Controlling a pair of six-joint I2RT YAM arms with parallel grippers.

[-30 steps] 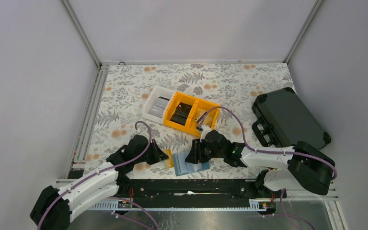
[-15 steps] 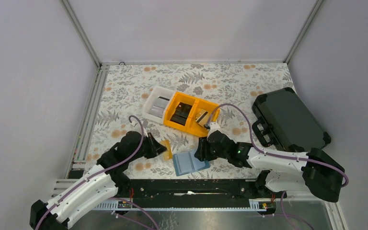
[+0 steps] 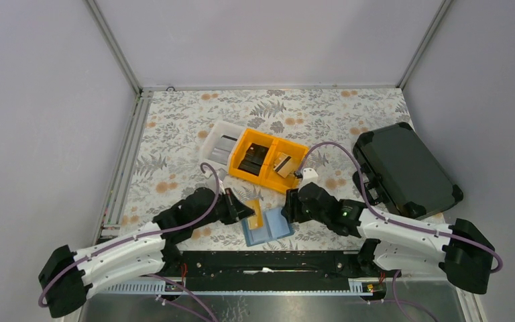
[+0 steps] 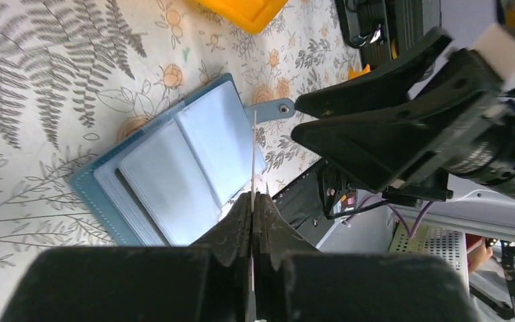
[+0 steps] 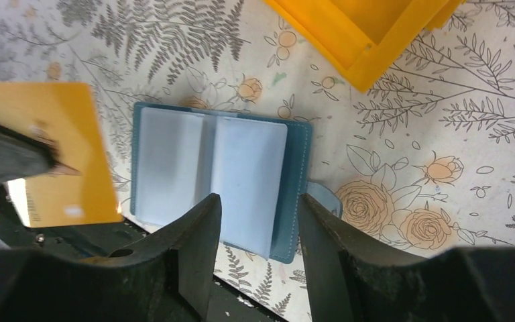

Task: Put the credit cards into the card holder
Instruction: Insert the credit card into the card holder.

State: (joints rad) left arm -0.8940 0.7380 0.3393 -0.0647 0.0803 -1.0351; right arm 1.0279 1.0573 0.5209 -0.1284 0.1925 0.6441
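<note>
The teal-blue card holder (image 3: 270, 227) lies open near the table's front edge, its pale blue pockets (image 5: 241, 171) facing up. My left gripper (image 3: 247, 210) is shut on an orange-yellow credit card (image 3: 257, 214), which it holds upright above the holder's left half. In the left wrist view that credit card (image 4: 253, 157) is edge-on in front of the holder's right edge. My right gripper (image 5: 258, 204) hangs open above the holder's right half and holds nothing. The held credit card (image 5: 67, 154) also shows in the right wrist view. More dark credit cards (image 3: 253, 158) lie in the bins.
An orange bin (image 3: 268, 143) and a white bin (image 3: 209, 142) stand side by side behind the holder. A large black hard case (image 3: 406, 171) sits at the right. The black front rail (image 3: 268, 263) runs just below the holder.
My left gripper has carried the card to the right, up to the holder. The right gripper has opened wider and shifted right. The holder has not moved.
</note>
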